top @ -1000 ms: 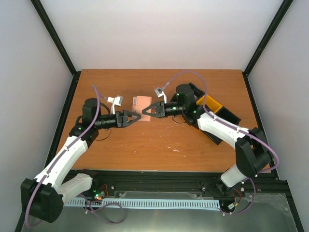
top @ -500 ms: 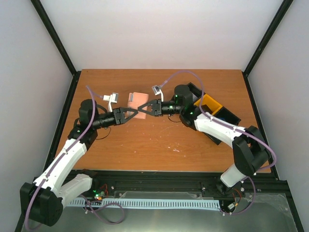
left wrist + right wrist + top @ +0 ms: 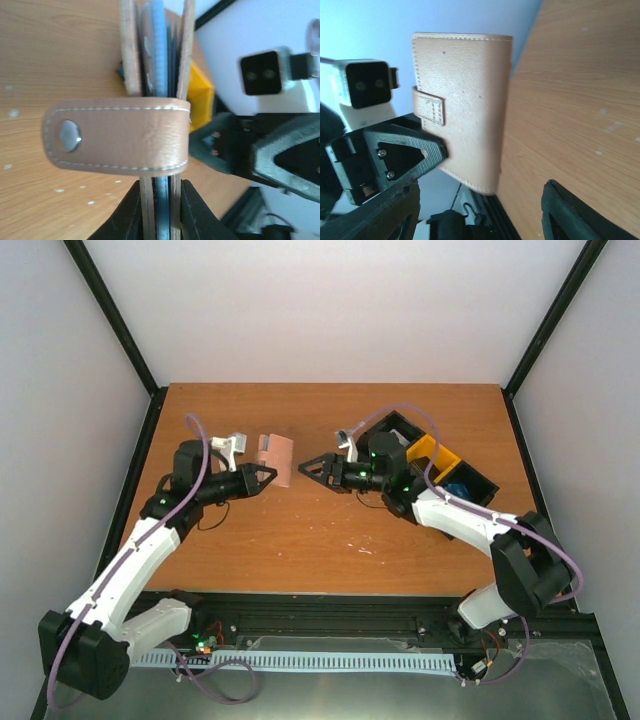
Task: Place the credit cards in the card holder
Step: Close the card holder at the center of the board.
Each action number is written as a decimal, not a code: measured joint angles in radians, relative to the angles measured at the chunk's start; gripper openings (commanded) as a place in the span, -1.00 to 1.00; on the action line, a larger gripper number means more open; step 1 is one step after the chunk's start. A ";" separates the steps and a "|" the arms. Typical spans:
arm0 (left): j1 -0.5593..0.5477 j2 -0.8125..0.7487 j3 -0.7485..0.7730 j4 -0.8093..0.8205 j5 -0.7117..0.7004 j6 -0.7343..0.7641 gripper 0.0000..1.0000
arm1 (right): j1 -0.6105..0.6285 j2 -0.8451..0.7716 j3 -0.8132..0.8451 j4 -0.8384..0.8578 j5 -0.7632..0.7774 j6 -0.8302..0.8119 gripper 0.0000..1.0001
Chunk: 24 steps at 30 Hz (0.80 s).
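step in hand: by my reading, readying the card holder (image 3: pixel 273 456) for loading. it is folded and held on edge, and no card is at either claw.
left claw (image 3: pixel 160 212): clamped on the card holder's lower edge, one finger pressed against each tan cover.
right claw (image 3: pixel 479 212): fingers wide apart with nothing between them, just short of the holder at its 3 o'clock in the top view and not touching it.
card holder place: at about 10 o'clock from the middle of the tabletop (image 3: pixel 330 540). it seems lifted off the wood, but the frames do not settle that.
strap (image 3: pixel 117 135): lies across the holder's open edge. its snap end juts past one cover and looks unfastened.
next move calls for: probably the right claw catching one cover or the strap and swinging it open while the left keeps its pinch, so the slots face up. after that, a reach to the bins (image 3: pixel 432 458) at 2 o'clock.
count, card holder: one.
count, claws: two.
count, bins: at least two black and one yellow, as far as i can tell.
count, credit cards: cannot tell. a speck of blue shows in one black bin, too small to count. the blue and dark layers between the covers could be lining or cards.
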 measured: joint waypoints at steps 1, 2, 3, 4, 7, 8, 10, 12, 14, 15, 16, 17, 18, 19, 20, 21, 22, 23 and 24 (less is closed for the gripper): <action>-0.012 0.019 0.026 -0.042 -0.061 0.030 -0.99 | -0.006 -0.020 -0.032 -0.006 0.023 0.003 0.34; -0.028 0.038 0.044 -0.074 -0.110 0.055 -0.99 | -0.011 -0.036 -0.056 -0.018 0.045 0.004 0.36; -0.049 0.060 0.056 -0.101 -0.163 0.079 -0.98 | -0.015 -0.047 -0.070 -0.033 0.066 0.004 0.37; -0.066 0.076 0.058 -0.116 -0.198 0.093 -0.99 | -0.019 -0.055 -0.079 -0.059 0.094 0.004 0.37; -0.132 0.154 0.058 -0.171 -0.360 0.117 -0.99 | -0.020 -0.074 -0.083 -0.141 0.170 0.004 0.38; -0.151 0.182 0.058 -0.180 -0.407 0.118 -0.99 | -0.020 -0.082 -0.083 -0.173 0.194 0.005 0.38; -0.207 0.266 0.066 -0.214 -0.533 0.119 -0.99 | -0.020 -0.104 -0.083 -0.249 0.255 0.011 0.38; -0.252 0.347 0.085 -0.246 -0.627 0.118 -0.99 | -0.020 -0.121 -0.083 -0.313 0.308 0.018 0.38; -0.294 0.434 0.120 -0.278 -0.708 0.114 -0.99 | -0.020 -0.128 -0.083 -0.372 0.353 0.026 0.38; -0.314 0.475 0.141 -0.290 -0.744 0.112 -0.99 | -0.021 -0.128 -0.083 -0.402 0.372 0.034 0.38; -0.337 0.522 0.166 -0.302 -0.784 0.106 -0.99 | -0.021 -0.128 -0.085 -0.433 0.391 0.041 0.37; -0.357 0.557 0.183 -0.307 -0.813 0.101 -0.99 | -0.022 -0.128 -0.089 -0.455 0.407 0.049 0.37; -0.376 0.589 0.198 -0.314 -0.840 0.094 -0.99 | -0.022 -0.128 -0.093 -0.477 0.420 0.059 0.36; -0.396 0.618 0.212 -0.320 -0.865 0.087 -0.99 | -0.023 -0.128 -0.099 -0.497 0.435 0.067 0.36; -0.414 0.644 0.221 -0.324 -0.885 0.079 -0.98 | -0.023 -0.128 -0.102 -0.522 0.449 0.076 0.36; -0.432 0.665 0.232 -0.330 -0.908 0.072 -0.93 | -0.023 -0.128 -0.106 -0.550 0.467 0.086 0.36; -0.451 0.678 0.247 -0.340 -0.927 0.068 -0.86 | -0.023 -0.128 -0.107 -0.575 0.486 0.093 0.36; -0.465 0.688 0.256 -0.340 -0.941 0.066 -0.74 | -0.023 -0.130 -0.109 -0.595 0.503 0.101 0.36; -0.477 0.697 0.262 -0.342 -0.951 0.066 -0.60 | -0.023 -0.134 -0.116 -0.615 0.524 0.113 0.36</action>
